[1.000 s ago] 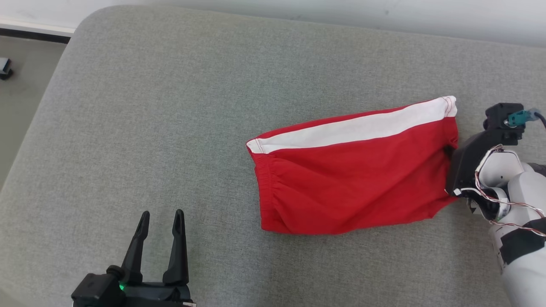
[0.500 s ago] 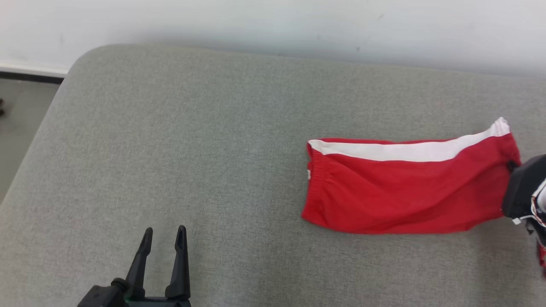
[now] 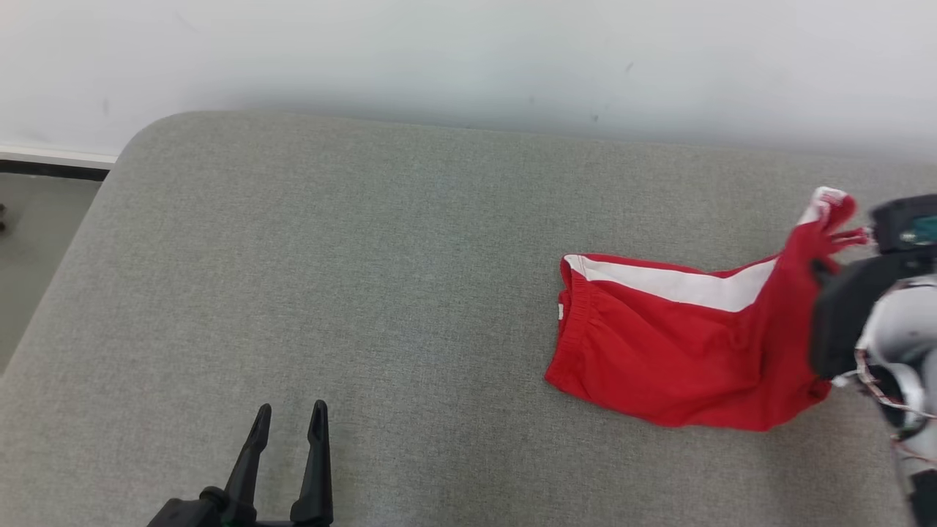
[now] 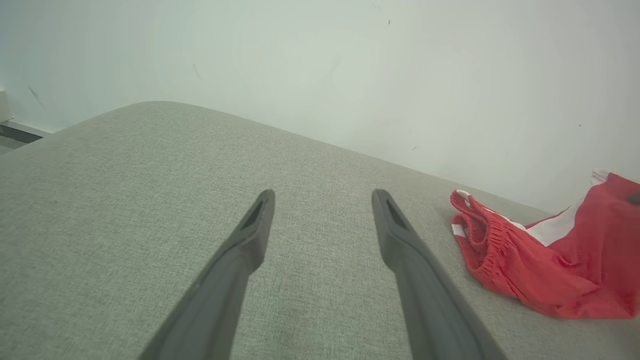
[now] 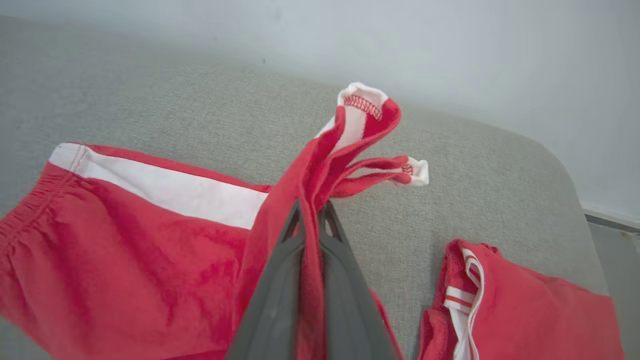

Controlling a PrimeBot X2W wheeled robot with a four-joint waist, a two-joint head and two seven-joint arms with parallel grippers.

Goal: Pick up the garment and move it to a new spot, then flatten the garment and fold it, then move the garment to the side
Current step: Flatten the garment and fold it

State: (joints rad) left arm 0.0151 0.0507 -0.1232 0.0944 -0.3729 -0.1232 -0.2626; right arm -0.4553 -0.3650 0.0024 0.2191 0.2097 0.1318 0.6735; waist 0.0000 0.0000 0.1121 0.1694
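a red cloth garment point(image 3: 673, 359) with a broad white stripe and a gathered elastic band lies toward the right side of a grey woven-fabric padded surface point(image 3: 329, 278), which runs up to a plain white wall point(image 3: 439, 58). most of the garment rests flat on the padding, its elastic end toward the robot's left. its right end is raised off the padding. there the right hand point(image 5: 310, 212) is clenched on a bunched fold of the red cloth, squeezed between its two dark fingers point(image 5: 270, 310), and a white-edged hem corner sticks up past the tips. in the head view the right hand point(image 3: 823, 271) sits at the frame's right edge. in the right wrist view a second piece of red cloth point(image 5: 525, 315) with a white striped edge lies on the padding beside the fingers, apart from the held fold; whether it belongs to the same garment cannot be told.

the left hand point(image 3: 291, 417) sits over the near left part of the padding, released, fingers spread and grasping nothing, well apart from the garment. a strip of grey floor point(image 3: 36, 241) shows past the padding's left end.
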